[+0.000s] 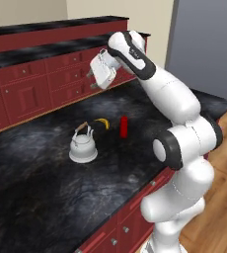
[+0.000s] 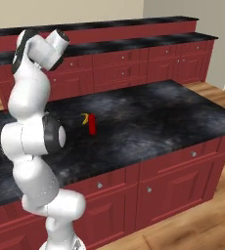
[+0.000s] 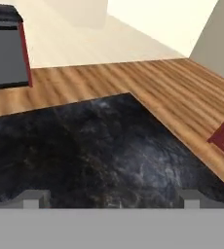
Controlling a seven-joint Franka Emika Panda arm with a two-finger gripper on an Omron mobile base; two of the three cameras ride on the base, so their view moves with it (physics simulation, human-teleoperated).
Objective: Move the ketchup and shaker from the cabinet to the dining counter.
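Standing upright near the middle of the left base view, the ketchup (image 1: 124, 126) sits on the black marbled tabletop (image 1: 46, 188) of the dining counter, and you can see it again left of centre in the right base view (image 2: 92, 124). Just beside it, to its left in the left base view, lies the yellow banana (image 1: 101, 122), and further left and lower stands the silver kettle (image 1: 83, 146), apart from the bottle. You will find the gripper (image 1: 92, 79) in the upper middle of that frame, raised well above the tabletop and clear of all 3 items. Its 2 fingers (image 3: 32, 198) rise at the bottom corners of the hand view, spread wide and released, with nothing between them but bare dark stone (image 3: 94, 146). Beyond the stone edge in that view you see wooden floor (image 3: 172, 87).
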